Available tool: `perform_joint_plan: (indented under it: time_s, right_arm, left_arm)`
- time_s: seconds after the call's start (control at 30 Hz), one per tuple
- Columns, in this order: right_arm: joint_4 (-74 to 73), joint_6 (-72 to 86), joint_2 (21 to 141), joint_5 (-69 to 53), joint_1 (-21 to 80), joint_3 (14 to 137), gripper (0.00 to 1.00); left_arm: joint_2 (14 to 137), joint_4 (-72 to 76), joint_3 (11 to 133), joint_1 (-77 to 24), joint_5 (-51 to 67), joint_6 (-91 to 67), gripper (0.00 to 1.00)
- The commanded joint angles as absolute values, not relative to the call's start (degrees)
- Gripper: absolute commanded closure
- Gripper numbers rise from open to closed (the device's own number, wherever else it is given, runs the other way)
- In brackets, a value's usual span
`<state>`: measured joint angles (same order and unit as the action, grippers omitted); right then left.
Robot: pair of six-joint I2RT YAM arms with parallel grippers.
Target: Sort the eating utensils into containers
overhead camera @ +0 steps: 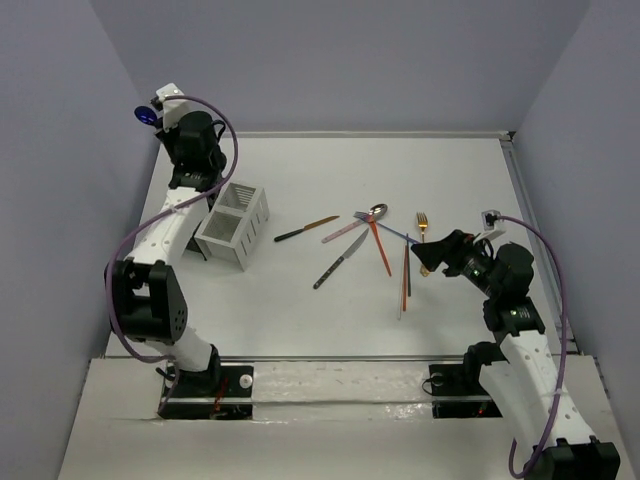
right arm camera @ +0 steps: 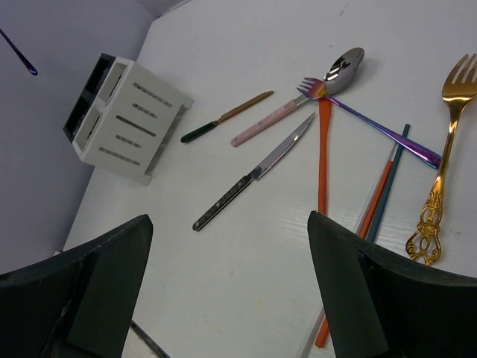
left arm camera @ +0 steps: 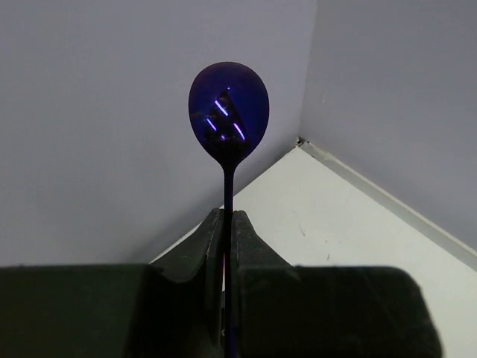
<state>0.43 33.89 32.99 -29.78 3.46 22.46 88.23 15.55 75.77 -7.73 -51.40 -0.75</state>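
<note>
We see the left pincer clamped tight on the blue spoon, raised off the surface by the back-left corner. The bowl pokes past the tips; the lower handle is hidden betw. the pads. The right pincer gapes wide w/ nothing in it, over the pile's near side. The containers sit well left of the pile, black one mostly behind white; we can't read the insides. Knife, silver spoon, gold fork & orange stick lie flat. One stick's end is cut off by a finger.

Passage: bare table strip between caddies and cutlery scatter. Obstacles: 2 joined caddies left, overlapping pieces right, walls on 3 sides.
</note>
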Motion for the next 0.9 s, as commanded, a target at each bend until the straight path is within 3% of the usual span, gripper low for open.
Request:
perform_joint_plan:
  time_s: [0.0, 0.47, 0.87]
  right_arm:
    - [4.0, 34.3, 33.2, -31.6, 3.8, 22.1, 0.1]
    - [4.7, 34.3, 33.5, -31.6, 3.8, 21.9, 0.1]
    - [5.7, 34.3, 34.3, -32.5, 3.8, 21.7, 0.1]
  left_arm:
    - [92.8, 29.2, 75.1, -7.5, -54.2, 11.0, 1.0]
    - [103.8, 46.7, 75.4, -6.3, -53.6, 25.9, 1.0]
    - [110.3, 51.8, 77.2, -6.3, -52.9, 26.5, 1.0]
